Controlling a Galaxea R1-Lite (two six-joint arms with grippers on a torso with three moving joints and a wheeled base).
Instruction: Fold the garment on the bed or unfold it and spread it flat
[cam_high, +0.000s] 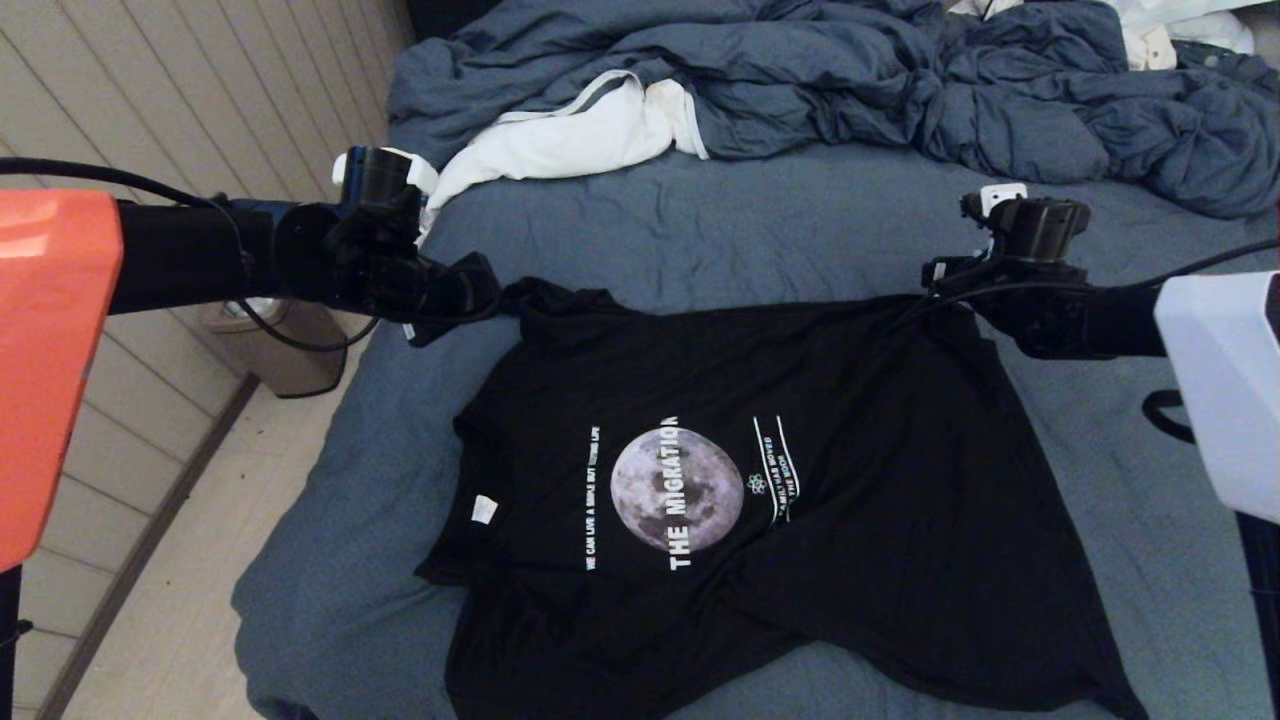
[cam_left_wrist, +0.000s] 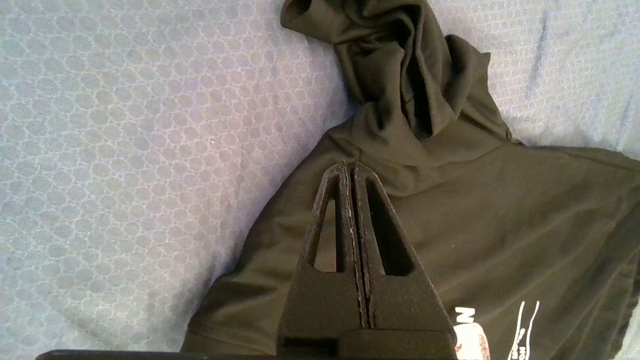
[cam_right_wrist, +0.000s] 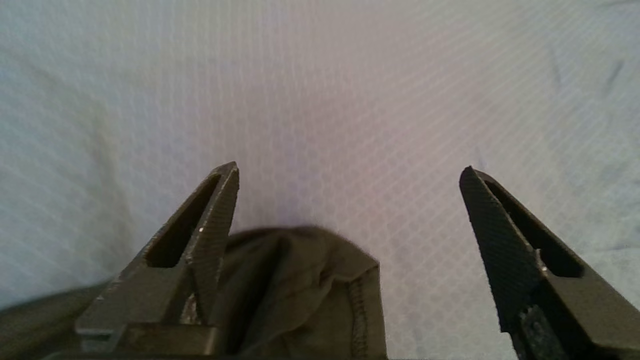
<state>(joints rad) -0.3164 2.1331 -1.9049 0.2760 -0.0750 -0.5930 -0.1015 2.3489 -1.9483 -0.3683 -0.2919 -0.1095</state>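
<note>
- The black T-shirt (cam_high: 760, 480) lies print-up across the near half of the bed (cam_high: 700, 230), its moon graphic and white "THE MIGRATION" lettering running sideways, so the collar end points toward the robot's left and the hem toward its right.
- Most of the body lies flat, but the near edge is rumpled and its far left corner is gathered into a twisted bunch (cam_left_wrist: 410, 85). That suggests the shirt is being spread out, not folded.
- The left gripper (cam_left_wrist: 352, 167) hovers over the far left corner, its fingers pressed flat together with no cloth visible between them. The bunched fabric lies just beyond the tips, so I judge it is gripping nothing.
- The right gripper (cam_right_wrist: 350, 172) sits at the far right corner with its fingers wide apart. A stitched hem fold (cam_right_wrist: 320, 280) lies between the fingers close to the gripper body, touching the sheet, so that corner is free.
- With an arm at each far corner, the placement looks meant for drawing the far edge taut and square.
- A white cloth (cam_high: 570, 135) and a crumpled blue-grey duvet (cam_high: 900, 80) lie farther up the bed, well apart from the shirt.
</note>
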